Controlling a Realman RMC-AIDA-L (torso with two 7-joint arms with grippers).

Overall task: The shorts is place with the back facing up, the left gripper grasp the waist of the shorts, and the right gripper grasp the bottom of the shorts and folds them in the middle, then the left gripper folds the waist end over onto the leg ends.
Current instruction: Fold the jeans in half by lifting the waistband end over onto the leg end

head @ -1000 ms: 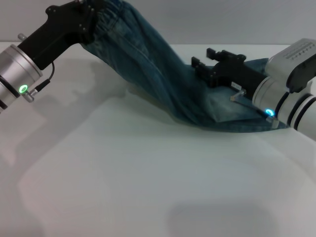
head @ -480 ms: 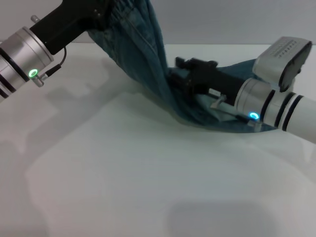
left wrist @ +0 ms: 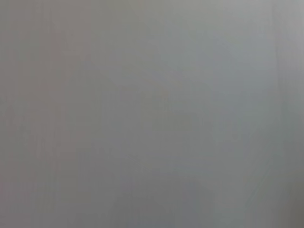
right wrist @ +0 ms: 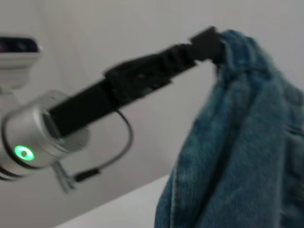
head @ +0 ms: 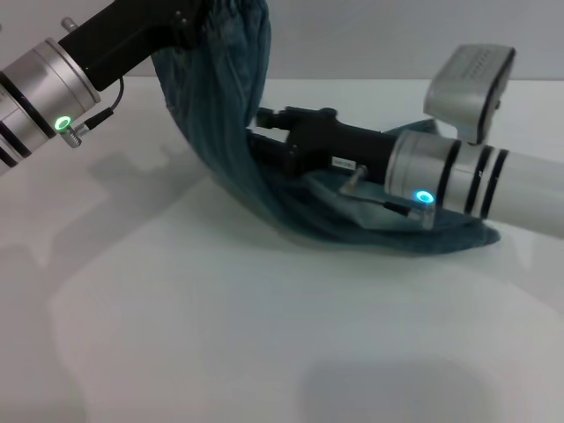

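Observation:
The blue denim shorts [head: 218,123] hang in a steep drape from the top of the head view down to the white table [head: 220,335]. Their leg ends [head: 458,236] lie flat on the table at the right. My left gripper [head: 196,19] is raised high at the upper left, shut on the waist; the right wrist view shows that left gripper [right wrist: 211,40] pinching the shorts [right wrist: 237,142] at the gathered waistband. My right gripper [head: 263,132] reaches in low from the right, open, its tips against the middle of the hanging cloth. The left wrist view is plain grey.
The right arm's white and silver forearm [head: 476,181] lies across the shorts on the table. Bare white tabletop stretches in front of and to the left of the cloth.
The right gripper has slid left along the shorts, from their right part to the middle. The left gripper has carried the waist rightward, so the drape is steeper and more bunched.

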